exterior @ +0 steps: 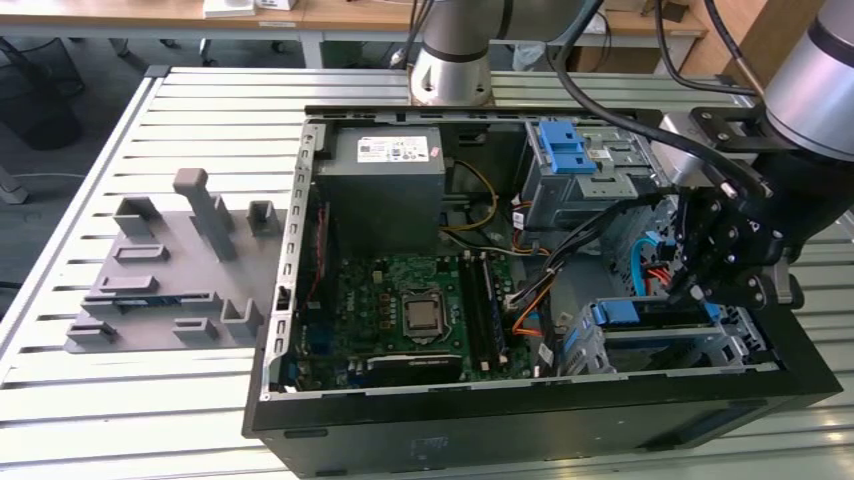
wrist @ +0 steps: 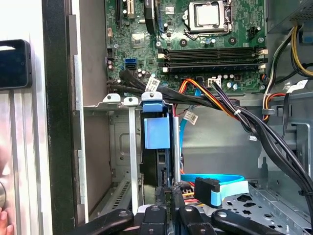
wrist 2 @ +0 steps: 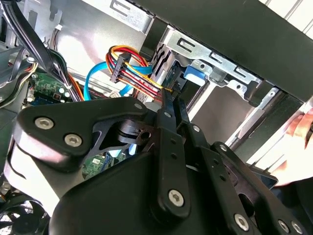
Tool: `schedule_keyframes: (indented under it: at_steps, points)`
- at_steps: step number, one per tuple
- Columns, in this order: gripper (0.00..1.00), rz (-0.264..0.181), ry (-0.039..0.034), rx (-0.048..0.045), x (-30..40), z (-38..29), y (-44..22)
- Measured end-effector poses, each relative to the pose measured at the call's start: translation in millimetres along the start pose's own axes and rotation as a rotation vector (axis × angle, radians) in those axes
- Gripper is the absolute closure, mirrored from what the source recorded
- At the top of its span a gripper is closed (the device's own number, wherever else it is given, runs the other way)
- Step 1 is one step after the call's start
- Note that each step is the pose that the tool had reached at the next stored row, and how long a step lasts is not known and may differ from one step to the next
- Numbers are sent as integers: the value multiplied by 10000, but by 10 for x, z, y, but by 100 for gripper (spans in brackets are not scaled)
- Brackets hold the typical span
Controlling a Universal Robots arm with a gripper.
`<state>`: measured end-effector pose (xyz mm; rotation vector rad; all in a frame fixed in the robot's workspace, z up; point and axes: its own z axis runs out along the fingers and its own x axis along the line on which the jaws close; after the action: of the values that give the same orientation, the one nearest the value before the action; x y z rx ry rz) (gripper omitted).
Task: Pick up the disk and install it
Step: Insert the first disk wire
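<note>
Hovering low inside the open case (exterior: 534, 420), gripper (exterior: 703, 290) with fingers drawn together, something thin apparently clamped between them. Just beyond, disk (wrist: 157, 147) standing on edge in the lower drive bay (wrist: 117, 147), blue frame tab outward; judged rigid, fairly heavy, shock-sensitive, best taken by frame edges
</note>
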<state>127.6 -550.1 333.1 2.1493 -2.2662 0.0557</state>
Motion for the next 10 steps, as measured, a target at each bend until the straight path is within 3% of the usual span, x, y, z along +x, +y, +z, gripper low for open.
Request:
schedule_keyframes:
  at_steps: [10]
  points:
    - [83, -2, -5, -36, 3, 18, -1]
